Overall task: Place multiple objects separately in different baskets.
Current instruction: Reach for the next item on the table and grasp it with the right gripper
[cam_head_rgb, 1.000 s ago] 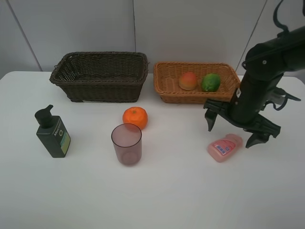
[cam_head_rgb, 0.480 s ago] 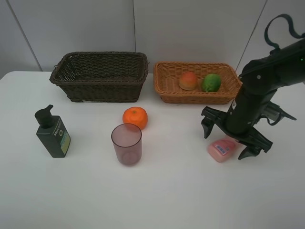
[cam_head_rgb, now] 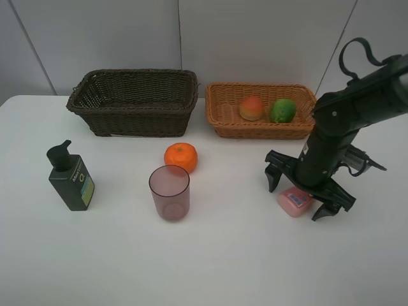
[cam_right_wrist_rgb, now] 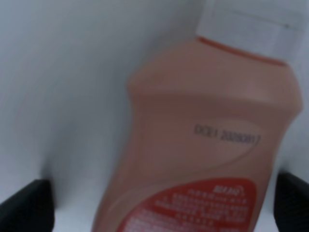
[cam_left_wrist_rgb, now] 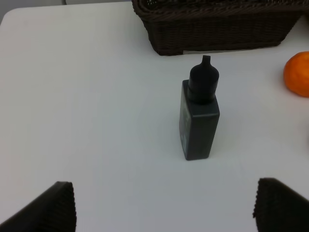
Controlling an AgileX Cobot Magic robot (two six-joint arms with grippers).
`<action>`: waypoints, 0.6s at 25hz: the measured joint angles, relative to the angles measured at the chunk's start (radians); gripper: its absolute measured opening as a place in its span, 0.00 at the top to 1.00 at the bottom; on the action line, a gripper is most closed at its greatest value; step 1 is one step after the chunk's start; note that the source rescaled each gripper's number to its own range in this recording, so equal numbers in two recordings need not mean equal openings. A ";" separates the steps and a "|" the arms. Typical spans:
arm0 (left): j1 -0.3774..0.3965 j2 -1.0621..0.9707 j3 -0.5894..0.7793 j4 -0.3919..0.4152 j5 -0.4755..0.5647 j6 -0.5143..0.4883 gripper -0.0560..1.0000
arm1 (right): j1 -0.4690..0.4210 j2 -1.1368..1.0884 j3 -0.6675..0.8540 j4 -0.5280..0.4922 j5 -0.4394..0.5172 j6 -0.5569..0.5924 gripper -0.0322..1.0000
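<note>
Pink bottle (cam_head_rgb: 292,199) lying flat, diagonal, straddled by end effector (cam_head_rgb: 296,200)

Both baskets are rough woven wicker — the dark basket (cam_head_rgb: 137,118) matt, the tan basket (cam_head_rgb: 255,131) warmer-toned. The cup (cam_head_rgb: 169,194) is smooth translucent plastic. The pump bottle (cam_head_rgb: 73,185) looks like matt dark plastic; the pink bottle (cam_right_wrist_rgb: 203,135) is smooth plastic with a printed label. The table (cam_head_rgb: 223,261) is smooth, matt white.
</note>
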 joint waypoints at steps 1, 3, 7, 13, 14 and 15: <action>0.000 0.000 0.000 0.000 0.000 0.000 0.04 | 0.000 0.000 0.000 0.000 0.001 0.000 0.07; 0.000 0.000 0.000 0.000 0.000 0.000 0.04 | 0.000 0.001 0.000 0.000 0.009 0.000 0.23; 0.000 0.000 0.000 0.000 0.000 0.000 0.04 | -0.001 0.003 0.000 0.000 0.021 0.001 0.91; 0.000 0.000 0.000 0.000 0.000 0.000 0.04 | -0.001 0.003 0.000 0.000 0.022 -0.002 0.96; 0.000 0.000 0.000 0.000 0.000 0.000 0.04 | -0.001 0.003 0.000 0.000 0.021 -0.006 0.96; 0.000 0.000 0.000 0.000 0.000 0.000 0.04 | -0.001 0.003 0.000 0.000 0.021 -0.010 0.96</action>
